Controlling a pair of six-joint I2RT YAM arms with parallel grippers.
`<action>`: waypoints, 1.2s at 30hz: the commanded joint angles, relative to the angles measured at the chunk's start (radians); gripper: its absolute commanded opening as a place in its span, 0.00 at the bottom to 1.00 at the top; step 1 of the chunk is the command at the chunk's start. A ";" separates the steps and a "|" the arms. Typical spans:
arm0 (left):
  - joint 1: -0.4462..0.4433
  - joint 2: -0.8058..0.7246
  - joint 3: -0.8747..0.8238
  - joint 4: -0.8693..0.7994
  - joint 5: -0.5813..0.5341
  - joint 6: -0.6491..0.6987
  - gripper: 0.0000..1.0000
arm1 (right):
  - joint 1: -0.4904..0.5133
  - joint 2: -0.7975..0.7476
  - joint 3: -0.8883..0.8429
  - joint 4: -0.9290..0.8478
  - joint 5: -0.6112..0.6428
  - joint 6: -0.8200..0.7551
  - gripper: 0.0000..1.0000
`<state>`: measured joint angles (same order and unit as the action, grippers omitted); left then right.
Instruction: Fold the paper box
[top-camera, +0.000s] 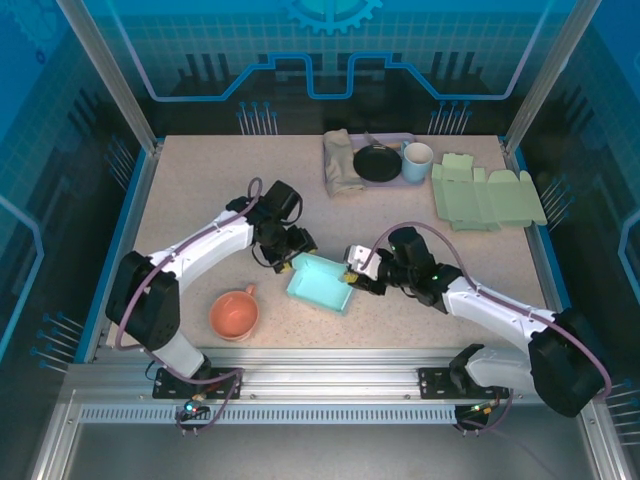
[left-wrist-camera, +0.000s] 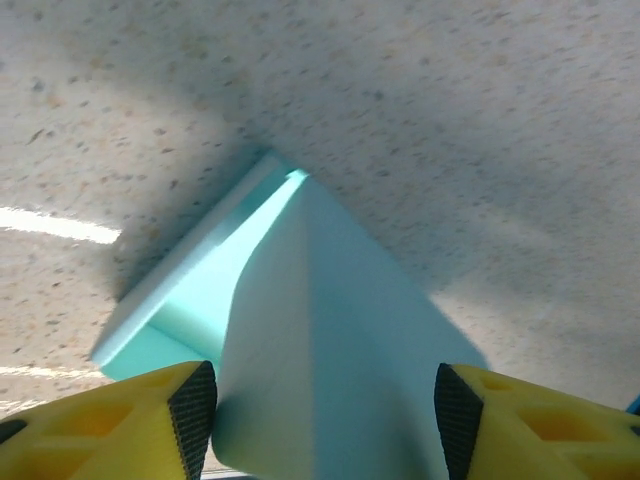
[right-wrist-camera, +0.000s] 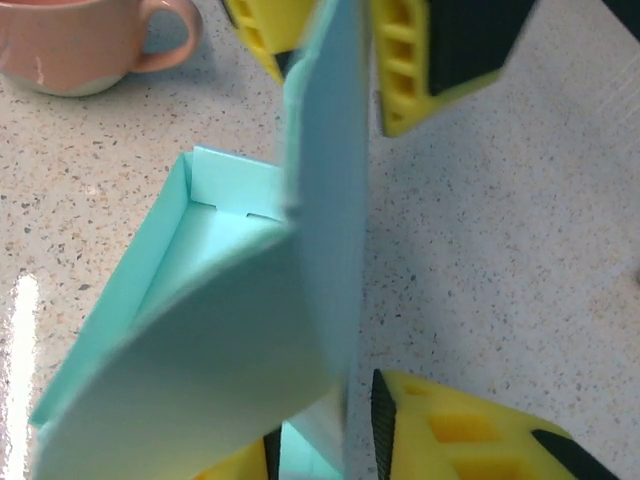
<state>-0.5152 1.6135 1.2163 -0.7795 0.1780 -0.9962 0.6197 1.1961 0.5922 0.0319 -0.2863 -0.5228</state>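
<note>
Top external view: the blue box (top-camera: 322, 285) looks light and bendy, so hold its flap (right-wrist-camera: 325, 200) edge gently. Left claw (top-camera: 291, 261) and right claw (top-camera: 351, 276) sit open around it.

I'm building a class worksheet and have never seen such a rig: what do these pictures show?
Two robot arms stand at the near edge of the table. The wide picture looks down from above; the other two come from a camera on each wrist. The left gripper and right gripper each straddle a wall of a half-folded turquoise paper box, jaws apart. Elsewhere lie a pink mug, flat green box blanks, a cloth, a black dish and a pale mug.
</note>
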 joint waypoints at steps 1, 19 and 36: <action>-0.011 -0.047 -0.052 0.003 -0.037 -0.010 0.62 | 0.036 0.007 0.007 -0.040 0.055 0.004 0.41; -0.049 -0.114 -0.168 0.022 -0.125 -0.051 0.62 | 0.062 -0.188 0.041 -0.238 0.321 0.554 0.67; -0.051 -0.106 -0.196 -0.014 -0.170 -0.053 0.76 | 0.221 0.152 0.331 -0.592 0.583 1.500 0.70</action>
<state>-0.5594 1.5089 1.0302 -0.7540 0.0368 -1.0485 0.8154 1.3010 0.8684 -0.4610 0.2535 0.7677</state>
